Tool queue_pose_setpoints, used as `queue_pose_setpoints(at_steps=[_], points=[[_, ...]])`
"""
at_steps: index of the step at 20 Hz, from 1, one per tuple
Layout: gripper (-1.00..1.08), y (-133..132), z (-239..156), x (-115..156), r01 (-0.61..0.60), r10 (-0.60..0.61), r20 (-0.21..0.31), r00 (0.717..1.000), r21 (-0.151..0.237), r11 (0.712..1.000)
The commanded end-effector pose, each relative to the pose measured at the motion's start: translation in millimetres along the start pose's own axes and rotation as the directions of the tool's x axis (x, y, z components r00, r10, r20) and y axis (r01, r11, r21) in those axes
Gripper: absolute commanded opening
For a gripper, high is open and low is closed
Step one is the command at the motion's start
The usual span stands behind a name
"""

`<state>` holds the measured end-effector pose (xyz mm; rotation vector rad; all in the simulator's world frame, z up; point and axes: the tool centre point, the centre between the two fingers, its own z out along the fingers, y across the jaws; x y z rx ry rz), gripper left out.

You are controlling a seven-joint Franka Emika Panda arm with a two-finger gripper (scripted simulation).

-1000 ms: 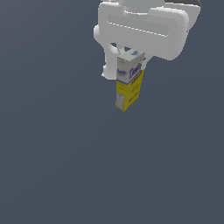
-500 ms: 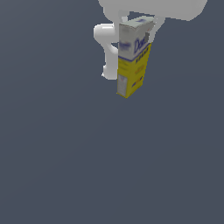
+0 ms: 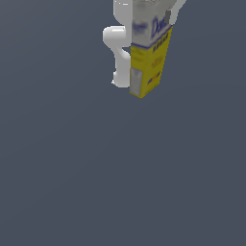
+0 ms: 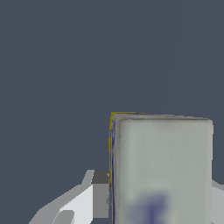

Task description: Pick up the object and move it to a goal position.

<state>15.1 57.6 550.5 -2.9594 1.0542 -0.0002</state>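
- The carton (image 3: 150, 57) hangs at the top of the exterior view, clear of the grey surface (image 3: 120, 182), tilted slightly with its yellow lower part pointing down.
- Its white top with blue lettering sits up between the jaws of the gripper (image 3: 146, 17), which are closed against its sides; a dark pad shows on the exterior view's right.
- A white part of the arm (image 3: 117, 53) sits just beside the carton, on the exterior view's left.
- In the wrist view the carton's pale top (image 4: 162, 170) fills the space between the fingers (image 4: 99, 194).
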Motion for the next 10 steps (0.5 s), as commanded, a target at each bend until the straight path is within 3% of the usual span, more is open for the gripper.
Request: queue_pose_setpoints(at_steps=[1,10], points=[[-1.00,-0.4,-4.9,0.3,0.000,0.000,0.000,1.000,0.000,1.000],[-1.00,-1.1,-11.0,0.8,0.000,0.000,0.000,1.000,0.000,1.000]])
